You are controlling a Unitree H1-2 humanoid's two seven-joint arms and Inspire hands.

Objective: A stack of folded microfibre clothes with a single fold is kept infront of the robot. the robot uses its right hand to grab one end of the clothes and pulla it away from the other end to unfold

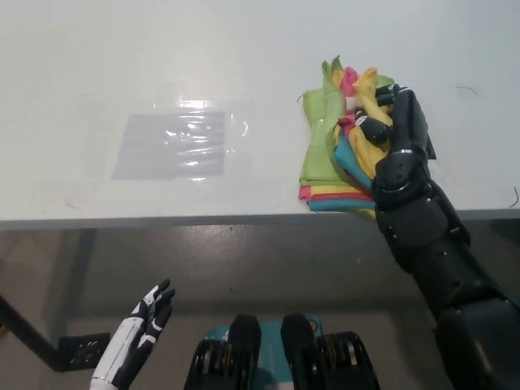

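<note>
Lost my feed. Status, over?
Black right hand shut on stack of colourful microfibre cloths, upper layers bunched. White left hand open, below white table. Nothing obstructing.

Nothing readable here, no labels, brands or numbers. The cloths, the table and the clear plastic sheet all look blank as far as I can tell.

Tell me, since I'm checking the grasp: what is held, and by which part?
The right hand grips the cloth stack by its bunched upper layers at the right side.
</note>
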